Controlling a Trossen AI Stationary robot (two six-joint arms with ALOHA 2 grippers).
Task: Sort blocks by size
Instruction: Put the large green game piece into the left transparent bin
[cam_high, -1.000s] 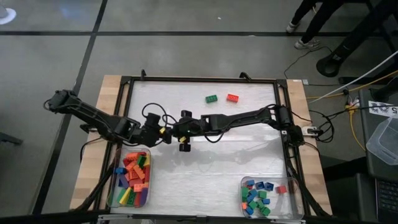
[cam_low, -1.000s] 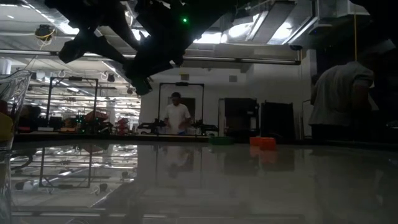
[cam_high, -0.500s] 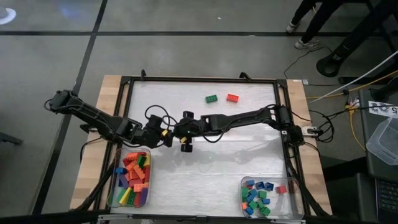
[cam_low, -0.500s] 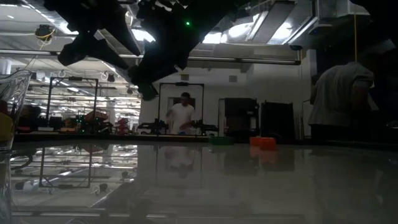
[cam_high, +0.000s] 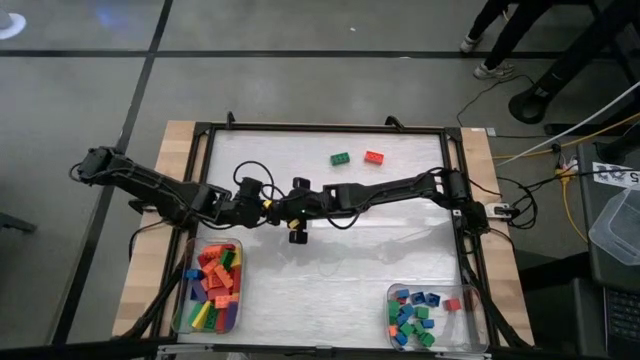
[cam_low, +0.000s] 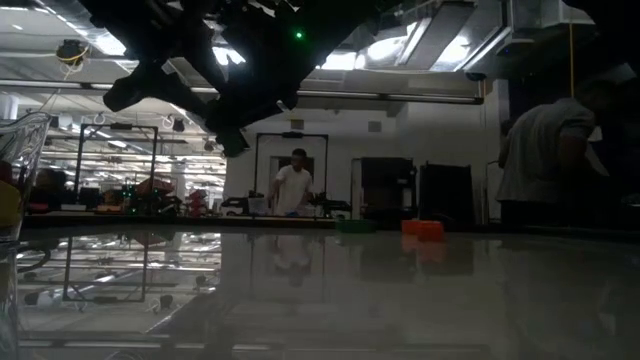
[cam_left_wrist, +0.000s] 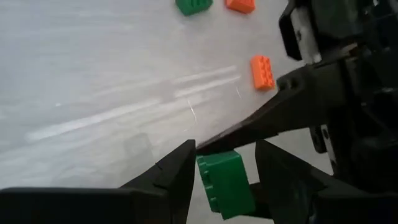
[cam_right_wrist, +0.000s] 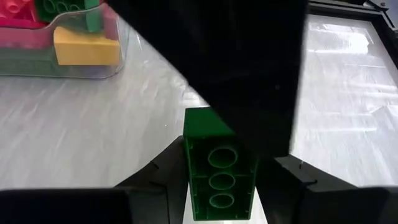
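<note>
Mid-table, we've got both grippers clamped on one long green brick (cam_right_wrist: 216, 167): left gripper (cam_left_wrist: 224, 168) and right gripper (cam_right_wrist: 217, 168) meet nose-to-nose, brick's long axis bridging them for the handoff.

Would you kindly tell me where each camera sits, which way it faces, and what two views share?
High view: overhead, straight down; both arms meet mid-table.
Low view: table height, across the table into the room; dark arms overhead.
Left wrist view: past the left pincer, shut on the long green studded plastic brick.
Right wrist view: past the right pincer, gripping that brick.
Both wrist views share this brick.
</note>
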